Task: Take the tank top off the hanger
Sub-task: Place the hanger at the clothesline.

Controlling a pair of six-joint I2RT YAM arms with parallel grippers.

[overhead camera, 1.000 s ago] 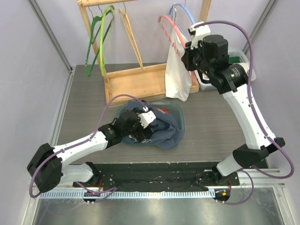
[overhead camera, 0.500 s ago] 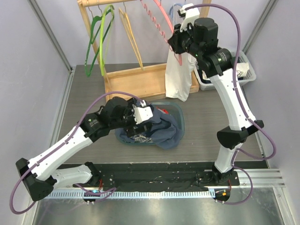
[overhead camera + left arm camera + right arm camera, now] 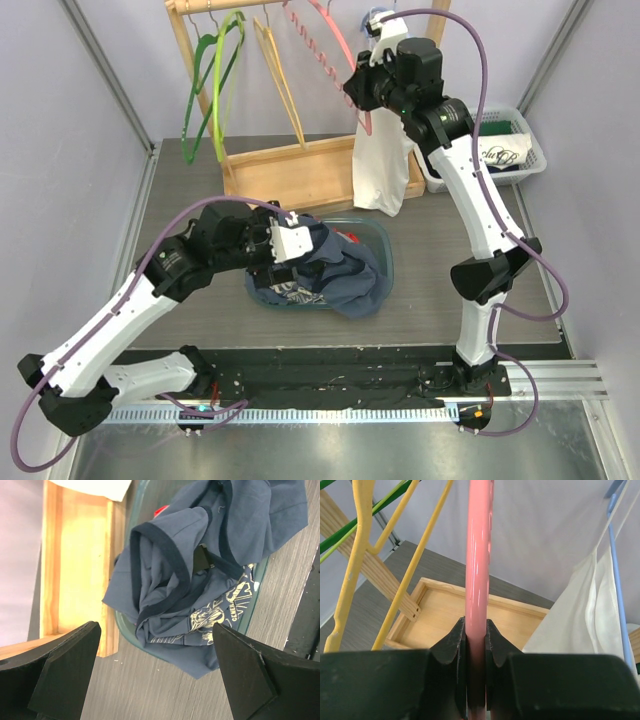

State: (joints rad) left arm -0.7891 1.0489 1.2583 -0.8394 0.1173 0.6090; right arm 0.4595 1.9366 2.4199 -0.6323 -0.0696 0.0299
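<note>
Two grippers, yours to check. Right gripper (image 3: 476, 645): clamped on the pink hanger (image 3: 479, 555), which is bare and raised by the rack (image 3: 186, 45). Left gripper (image 3: 155, 667): jaws wide, holding nothing, hovering directly over the tank top (image 3: 165, 580). This lies as a crumpled blue heap in the bin (image 3: 388, 252), with no clear long axis. The left arm is nearer.

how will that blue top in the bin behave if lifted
The blue top lies crumpled in folds, so it would probably sag and unfold when lifted. It spills over the bin rim, so it may snag or drag there.
</note>
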